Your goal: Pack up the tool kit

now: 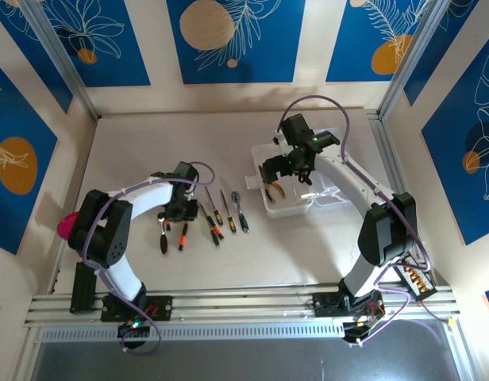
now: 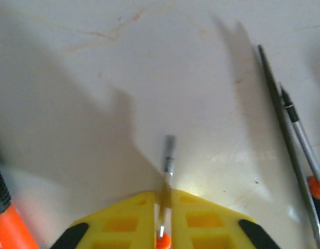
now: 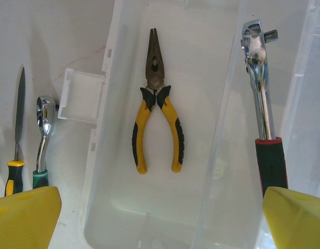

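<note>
In the left wrist view my left gripper (image 2: 165,210) is shut on a thin screwdriver (image 2: 169,155); its metal shaft sticks out ahead of the yellow fingers (image 2: 123,223) and its orange collar shows between them. From above, the left gripper (image 1: 179,211) sits over the row of tools. The yellow-handled pliers (image 3: 156,122) lie flat inside the clear plastic box (image 3: 100,171). My right gripper (image 3: 160,225) hangs open above the box (image 1: 270,208), nothing between its fingers. A metal ratchet with a red-and-black handle (image 3: 261,98) lies right of the box's inner wall.
Loose on the table between the arms: orange-and-black screwdrivers (image 1: 164,238), several thin drivers (image 1: 216,213) and a small green-handled ratchet (image 1: 242,213). More shafts (image 2: 284,129) lie right of my left gripper. The clear lid (image 1: 333,192) lies right of the box.
</note>
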Available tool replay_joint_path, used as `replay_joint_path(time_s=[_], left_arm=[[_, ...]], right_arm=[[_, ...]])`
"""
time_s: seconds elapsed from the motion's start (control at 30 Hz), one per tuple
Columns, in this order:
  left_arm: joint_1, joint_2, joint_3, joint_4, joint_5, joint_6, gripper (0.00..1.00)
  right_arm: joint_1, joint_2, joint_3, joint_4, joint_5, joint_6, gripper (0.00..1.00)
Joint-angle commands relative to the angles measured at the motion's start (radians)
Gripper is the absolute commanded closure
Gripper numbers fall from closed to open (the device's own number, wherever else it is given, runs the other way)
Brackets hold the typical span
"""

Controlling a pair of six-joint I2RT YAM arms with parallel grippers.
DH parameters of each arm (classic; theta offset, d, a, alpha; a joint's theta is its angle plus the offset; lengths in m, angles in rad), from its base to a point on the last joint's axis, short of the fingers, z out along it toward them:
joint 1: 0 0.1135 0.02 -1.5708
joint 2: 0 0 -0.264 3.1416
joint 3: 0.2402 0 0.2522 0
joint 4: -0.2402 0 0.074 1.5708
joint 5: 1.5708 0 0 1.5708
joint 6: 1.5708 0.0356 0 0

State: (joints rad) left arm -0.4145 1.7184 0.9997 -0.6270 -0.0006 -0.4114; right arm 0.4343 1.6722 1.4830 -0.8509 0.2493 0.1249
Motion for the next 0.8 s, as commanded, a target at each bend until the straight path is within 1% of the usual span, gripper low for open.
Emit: replay_joint_path(time_s=[0.0, 0.1, 0.33, 0.47, 0.6, 0.77], left_arm=[[-0.041, 0.083, -0.016, 0.113, 0.108, 0.002, 0.94], [-0.041, 0.087, -0.016, 0.116, 0.110, 0.002, 1.00], [-0.041, 0.082, -0.012, 0.111, 0.103, 0.008, 1.00], [-0.042, 0.048, 0.012, 0.082, 0.093, 0.026, 1.00], [-0.041, -0.016, 0.054, 0.050, 0.100, 0.044, 1.00], [-0.041, -0.088, 0.135, 0.005, 0.128, 0.065, 1.00]], right_arm=[[-0.006, -0.026, -0.008, 0.004, -0.034, 0.010, 0.01], [-0.008, -0.025, -0.010, 0.007, -0.038, 0.010, 0.01], [-0.010, -0.029, -0.019, 0.009, -0.039, 0.012, 0.01], [-0.010, -0.039, -0.023, 0.009, -0.048, 0.012, 0.01], [-0.013, -0.061, -0.035, 0.023, -0.088, 0.017, 0.01], [-0.023, -0.095, -0.060, 0.059, -0.172, 0.031, 0.01]])
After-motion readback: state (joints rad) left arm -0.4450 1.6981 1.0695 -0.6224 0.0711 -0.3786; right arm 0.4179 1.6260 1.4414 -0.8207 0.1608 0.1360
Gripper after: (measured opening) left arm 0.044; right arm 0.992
